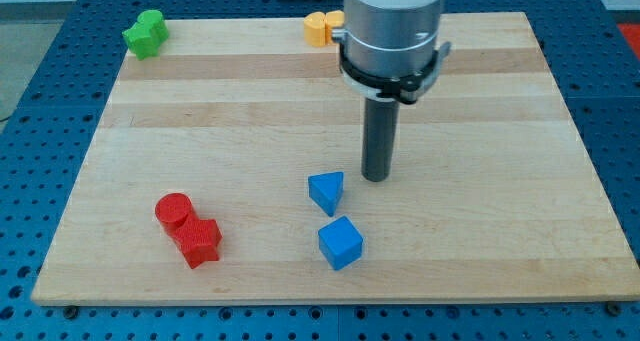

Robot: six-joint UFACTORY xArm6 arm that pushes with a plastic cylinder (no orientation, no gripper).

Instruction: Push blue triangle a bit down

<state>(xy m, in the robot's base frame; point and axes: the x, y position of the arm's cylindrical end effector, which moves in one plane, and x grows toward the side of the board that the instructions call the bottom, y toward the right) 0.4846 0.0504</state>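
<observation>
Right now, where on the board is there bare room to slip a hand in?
Bare wood: the whole right side beyond my tip, and the wide middle between the green block and the red blocks. Crowded: bottom centre, where the blue triangle sits just above the blue cube, my tip close on its upper right.

A single view looks down at a slant from the board's (200, 91) near edge, fairly close; the arm's upper part is cut off, its mount probably overhead.

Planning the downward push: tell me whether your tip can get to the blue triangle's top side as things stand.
Probably yes. My tip sits just right of and slightly above the blue triangle, with bare board between. The blue cube lies below it, close along the push path.
</observation>
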